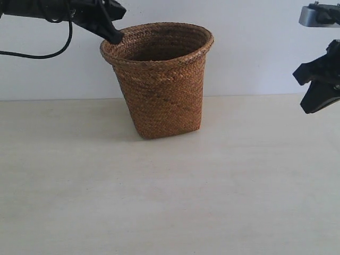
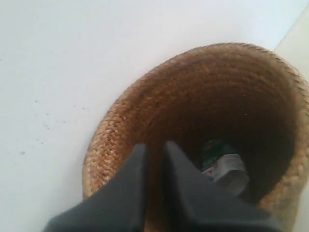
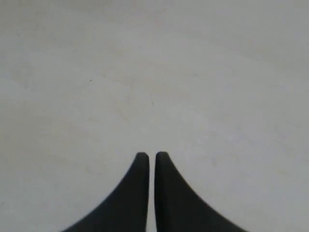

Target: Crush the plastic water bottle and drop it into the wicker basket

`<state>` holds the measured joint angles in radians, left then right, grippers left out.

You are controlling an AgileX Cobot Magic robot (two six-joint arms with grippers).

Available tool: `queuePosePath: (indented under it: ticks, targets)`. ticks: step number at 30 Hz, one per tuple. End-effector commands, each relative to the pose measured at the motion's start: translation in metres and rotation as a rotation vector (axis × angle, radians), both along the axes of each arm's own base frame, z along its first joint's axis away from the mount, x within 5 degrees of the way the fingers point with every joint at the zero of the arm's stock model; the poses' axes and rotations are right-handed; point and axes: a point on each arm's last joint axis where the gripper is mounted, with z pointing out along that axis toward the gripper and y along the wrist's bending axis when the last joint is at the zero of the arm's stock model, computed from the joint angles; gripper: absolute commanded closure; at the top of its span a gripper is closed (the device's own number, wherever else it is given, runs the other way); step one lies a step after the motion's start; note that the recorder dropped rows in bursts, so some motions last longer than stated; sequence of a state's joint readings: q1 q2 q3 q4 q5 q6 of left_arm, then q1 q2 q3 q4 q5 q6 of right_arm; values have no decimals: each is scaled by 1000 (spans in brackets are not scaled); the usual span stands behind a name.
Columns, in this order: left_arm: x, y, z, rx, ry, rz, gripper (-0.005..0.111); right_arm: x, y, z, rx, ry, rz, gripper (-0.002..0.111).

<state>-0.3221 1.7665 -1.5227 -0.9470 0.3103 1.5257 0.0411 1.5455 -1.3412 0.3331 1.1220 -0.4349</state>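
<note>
At the left, the left claw is held just at the near-left of the rolled rim of the wicker basket, above the opening. In the left wrist view its fingers are seen drawn together with only a slit between them, and nothing is clamped in them.

The plastic water bottle is found deep inside the basket, at the bottom. It lies below and ahead of the left claw, well apart from it and past the near rim. The left arm is by far the nearer. The bottle's clear, whitish end is turned upward toward the opening, with the green label and its red marks beside it. The body looks crumpled and shortened. Its long axis is foreshortened and cannot be told exactly. In the exterior view it is hidden by the woven wall.

The drop is judged done, so only a clear lift away from the rim appears to be called for.

At the right, the right claw hangs over the bare bench, well apart from the basket. Its fingers are together and empty.
</note>
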Motion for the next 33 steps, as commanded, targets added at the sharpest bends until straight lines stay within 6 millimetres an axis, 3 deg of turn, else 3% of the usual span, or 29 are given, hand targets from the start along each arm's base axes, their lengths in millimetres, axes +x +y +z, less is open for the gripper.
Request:
queuePosePath:
  ticks: [1,7,12,19,24,33]
  targets:
    - [-13,2,-2,77,126,-48,102,1,-12,1,-111,-33,-49,108]
    - [-33,17,-14,268,372,-26,102,1,-30,-1,-280,-19,-146,108]
    - [-48,32,-22,308,626,130,102,-4,-38,-1,-336,29,-206,108]
    - [-73,48,-21,355,865,295,102,-25,-35,23,-273,-8,-253,108]
    - [-97,56,-10,260,804,348,102,-60,-35,53,-243,-159,-269,108]
    - [-156,75,-7,81,584,361,102,-125,-36,62,-161,-516,-312,108]
